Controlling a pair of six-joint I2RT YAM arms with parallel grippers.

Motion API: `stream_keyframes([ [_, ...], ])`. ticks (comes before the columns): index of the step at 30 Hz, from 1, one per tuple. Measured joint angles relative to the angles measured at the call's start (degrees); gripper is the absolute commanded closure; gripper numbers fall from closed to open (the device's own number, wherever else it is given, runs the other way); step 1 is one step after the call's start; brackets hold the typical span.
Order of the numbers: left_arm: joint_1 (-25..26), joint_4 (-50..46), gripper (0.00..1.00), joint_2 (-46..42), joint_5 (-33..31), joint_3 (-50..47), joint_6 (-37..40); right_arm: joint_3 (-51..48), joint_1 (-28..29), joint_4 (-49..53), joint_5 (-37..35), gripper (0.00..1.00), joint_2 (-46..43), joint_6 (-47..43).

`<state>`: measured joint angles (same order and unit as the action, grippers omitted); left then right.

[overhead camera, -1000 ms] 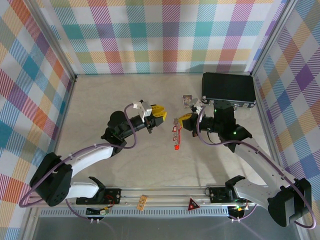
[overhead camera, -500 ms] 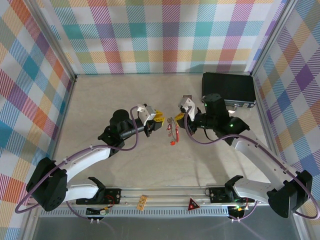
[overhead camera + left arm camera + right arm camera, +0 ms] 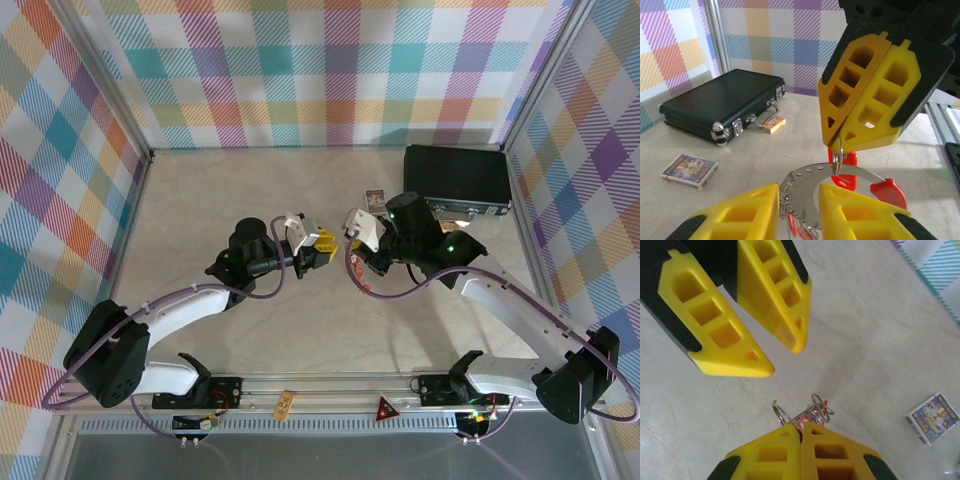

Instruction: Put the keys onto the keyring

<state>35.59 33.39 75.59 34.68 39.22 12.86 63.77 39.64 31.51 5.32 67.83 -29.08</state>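
Observation:
In the left wrist view the keyring (image 3: 810,176), a curved flat metal band with a row of holes, hangs beyond the parted fingers of my left gripper (image 3: 799,192); I cannot tell whether it touches them. Above it my right gripper (image 3: 837,136) is shut on a small wire ring looped over the band. Red keys (image 3: 850,159) hang behind the band, and a red piece (image 3: 888,189) sits at its right end. In the right wrist view my right gripper (image 3: 801,427) pinches the wire ring, the bunch (image 3: 816,412) hangs beyond it, and the left gripper (image 3: 785,360) stands open above. From the top, both grippers meet mid-table (image 3: 340,250).
A black case (image 3: 455,178) lies at the back right, also seen from the left wrist (image 3: 720,107). A small picture card (image 3: 374,200) lies in front of it on the table. A small wooden block (image 3: 773,124) rests by the case handle. Plaid walls enclose the table.
Both grippers have stayed close to each other. The right one held the hanging bunch roughly in place, and the left one moved down.

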Motion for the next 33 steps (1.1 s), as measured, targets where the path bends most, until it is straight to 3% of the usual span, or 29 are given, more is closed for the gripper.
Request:
stream_keyframes([
  [22, 1.18, 0.79, 0.78, 3.13, 4.92, 2.38, 0.09, 0.55, 2.91, 0.76, -3.23, 1.0, 2.1, -1.88],
  [33, 1.44, -3.34, 0.81, 3.65, 5.81, 4.13, 1.57, 0.55, 3.58, 0.76, -3.74, 1.0, 2.1, -1.88],
])
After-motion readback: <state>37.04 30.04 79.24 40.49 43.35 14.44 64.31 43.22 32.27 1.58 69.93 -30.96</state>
